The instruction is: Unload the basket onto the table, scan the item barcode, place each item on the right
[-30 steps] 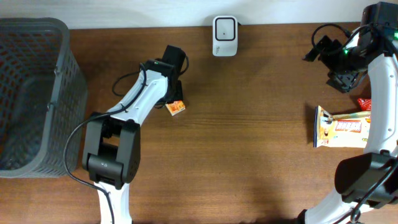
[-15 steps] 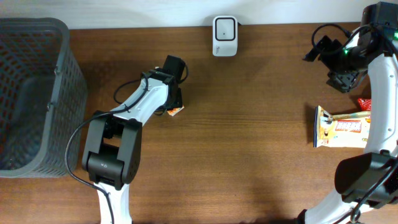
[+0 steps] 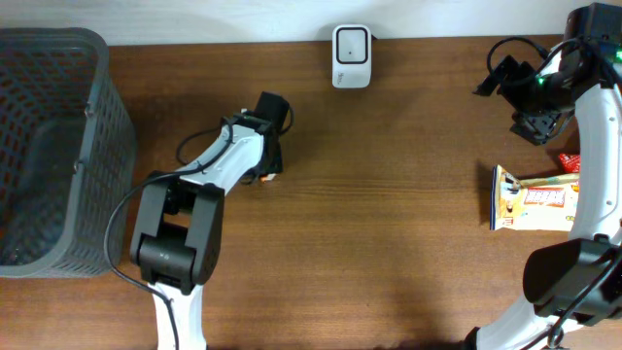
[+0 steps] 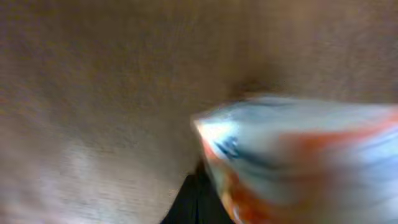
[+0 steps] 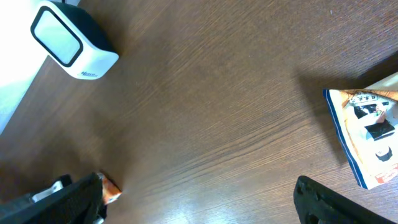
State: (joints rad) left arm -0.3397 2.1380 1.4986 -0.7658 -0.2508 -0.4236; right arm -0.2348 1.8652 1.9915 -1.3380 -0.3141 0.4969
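My left gripper is shut on a small orange-and-white packet, which peeks out from under it left of the table's middle. In the left wrist view the packet is a blur filling the right side, with a dark finger at its lower edge. The white barcode scanner stands at the back edge, well apart from the packet; the right wrist view shows the scanner and an orange corner of the packet. My right gripper hangs open at the far right, holding nothing.
A dark mesh basket stands at the left edge. A yellow-and-blue snack bag lies at the right, with a small red item just behind it. The right arm's base sits at the lower right.
The left gripper has shifted slightly toward the front with the packet, which now shows less from above. The right arm has not moved.
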